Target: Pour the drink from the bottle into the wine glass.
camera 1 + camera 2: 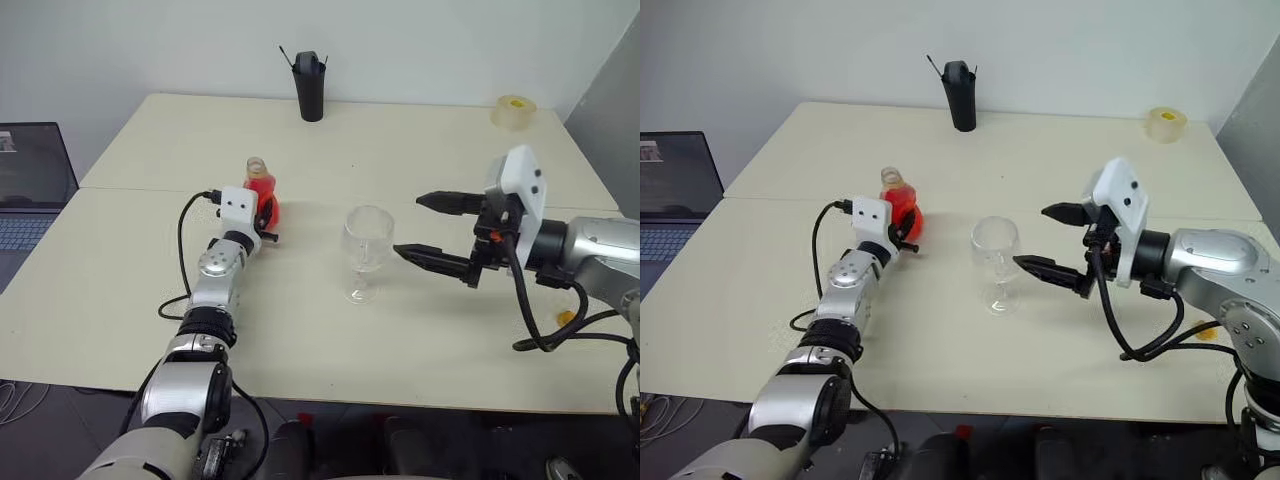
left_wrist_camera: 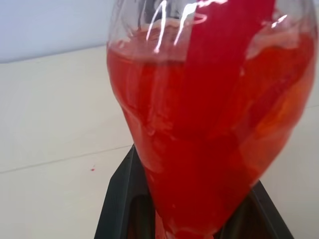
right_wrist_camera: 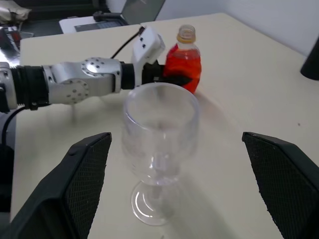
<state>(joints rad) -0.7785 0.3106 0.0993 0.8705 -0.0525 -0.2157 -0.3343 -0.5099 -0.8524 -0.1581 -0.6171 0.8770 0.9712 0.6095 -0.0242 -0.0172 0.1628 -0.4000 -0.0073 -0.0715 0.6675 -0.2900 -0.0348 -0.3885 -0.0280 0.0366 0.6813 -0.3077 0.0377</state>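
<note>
Cream table: left claw around bottle (wine glass empty).

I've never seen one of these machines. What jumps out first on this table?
The bottle of bright red drink, gripped by the left gripper. Beside it stands an empty wine glass, with the right gripper open on its other side. A black holder stands at the table's far edge.

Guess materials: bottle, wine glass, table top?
Bottle: looks like thin clear plastic, glossy; the red drink shows through and highlights streak its bulging wall. The cap is off.
Wine glass: clear and colourless, probably glass, though clear plastic can't be ruled out; the table reads straight through the bowl.
Table top: matte cream surface, likely laminate or painted board; no visible grain, one seam across it.
</note>
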